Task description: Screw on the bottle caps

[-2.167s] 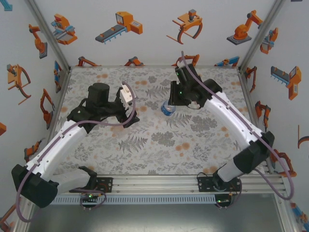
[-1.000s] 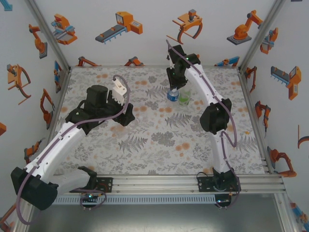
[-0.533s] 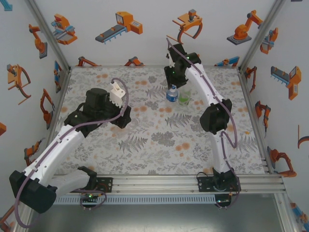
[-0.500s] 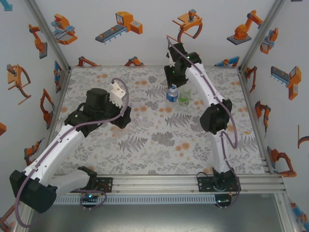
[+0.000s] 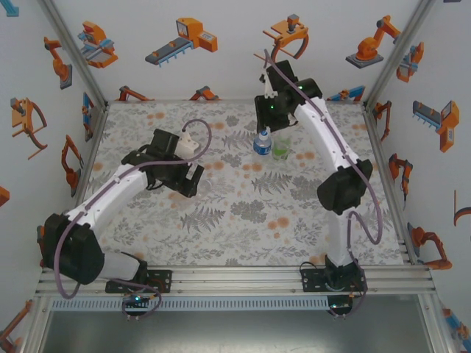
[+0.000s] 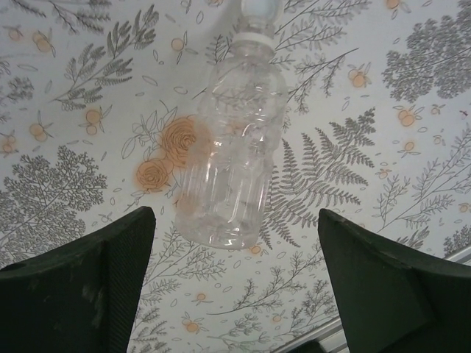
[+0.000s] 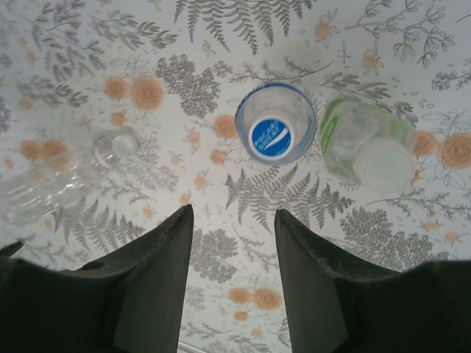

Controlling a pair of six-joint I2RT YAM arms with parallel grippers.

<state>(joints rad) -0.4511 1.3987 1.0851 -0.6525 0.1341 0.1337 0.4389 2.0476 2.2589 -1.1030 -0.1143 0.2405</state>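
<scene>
My left tool is wide open and holds nothing. The clear bottle lies on its side on the counter, in the middle of the left wrist view, just ahead of my fingers and not touching them. Its cap is at the top edge; I cannot tell if it is tight. My right tool is open a little and empty. The blue bottle and green bottle stand capped, upper right of the right wrist view. I think the clear bottle is next: go down, squeeze softly, stand it up.
</scene>
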